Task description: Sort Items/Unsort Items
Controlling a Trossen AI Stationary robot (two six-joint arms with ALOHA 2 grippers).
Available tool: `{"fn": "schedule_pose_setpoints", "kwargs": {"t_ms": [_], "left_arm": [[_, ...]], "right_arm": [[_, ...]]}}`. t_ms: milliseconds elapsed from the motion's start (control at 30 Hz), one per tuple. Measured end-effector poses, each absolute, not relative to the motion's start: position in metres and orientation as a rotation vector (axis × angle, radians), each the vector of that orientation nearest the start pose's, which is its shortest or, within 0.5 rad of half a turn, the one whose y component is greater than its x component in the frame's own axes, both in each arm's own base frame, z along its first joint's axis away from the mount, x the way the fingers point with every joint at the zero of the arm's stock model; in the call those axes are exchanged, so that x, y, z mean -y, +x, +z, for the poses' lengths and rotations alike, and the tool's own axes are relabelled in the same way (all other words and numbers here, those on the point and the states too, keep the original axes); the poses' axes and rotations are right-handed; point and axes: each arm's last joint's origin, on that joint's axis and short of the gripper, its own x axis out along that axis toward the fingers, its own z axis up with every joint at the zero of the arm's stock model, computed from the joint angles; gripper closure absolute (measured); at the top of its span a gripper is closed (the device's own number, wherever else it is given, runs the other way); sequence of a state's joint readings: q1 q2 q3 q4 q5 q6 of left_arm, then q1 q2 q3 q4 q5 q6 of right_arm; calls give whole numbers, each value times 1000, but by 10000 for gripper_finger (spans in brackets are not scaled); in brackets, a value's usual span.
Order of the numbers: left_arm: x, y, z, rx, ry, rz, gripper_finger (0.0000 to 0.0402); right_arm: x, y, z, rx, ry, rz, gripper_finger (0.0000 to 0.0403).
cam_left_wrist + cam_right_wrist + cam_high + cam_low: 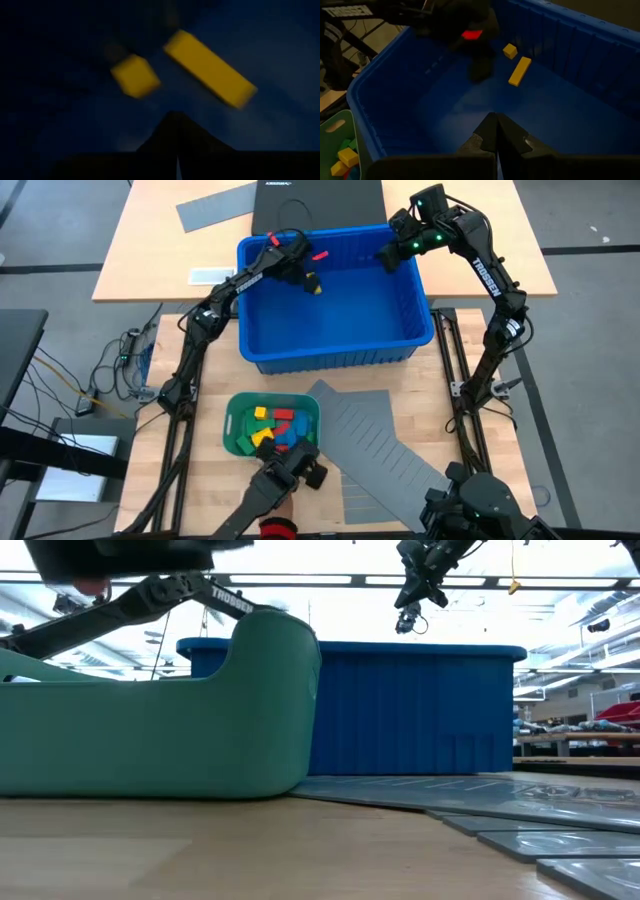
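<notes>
The left end effector [312, 283] hung inside the blue bin [415, 330] near its far left corner, fingers together and empty. Two yellow blocks [519, 70] lay on the bin floor just beyond it. The right end effector [385, 255] hovered over the bin's far right rim, fingers together, holding nothing. The remaining blocks [275, 427] sat in the green tray [232, 425] on the desk [140, 250].

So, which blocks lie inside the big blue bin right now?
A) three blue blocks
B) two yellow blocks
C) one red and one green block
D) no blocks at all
B: the right wrist view shows a small yellow block and a long yellow block on the floor of the blue bin.
</notes>
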State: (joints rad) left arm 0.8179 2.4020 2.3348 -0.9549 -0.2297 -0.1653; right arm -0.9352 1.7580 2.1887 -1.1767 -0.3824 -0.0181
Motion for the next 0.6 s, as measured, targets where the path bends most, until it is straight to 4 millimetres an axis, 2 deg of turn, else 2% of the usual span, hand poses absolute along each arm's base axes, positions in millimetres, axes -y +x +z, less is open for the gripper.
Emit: {"fn": "schedule_pose_setpoints", "kwargs": {"t_ms": [167, 367, 600], "left_arm": [[-399, 333, 229, -909, -468, 1150, 401], [-413, 333, 211, -882, -468, 1138, 401], [-416, 334, 212, -828, -472, 1156, 401]], "right_arm": [[264, 208, 455, -603, 446, -520, 402], [264, 208, 455, -608, 451, -520, 402], [264, 208, 455, -605, 465, -524, 402]]}}
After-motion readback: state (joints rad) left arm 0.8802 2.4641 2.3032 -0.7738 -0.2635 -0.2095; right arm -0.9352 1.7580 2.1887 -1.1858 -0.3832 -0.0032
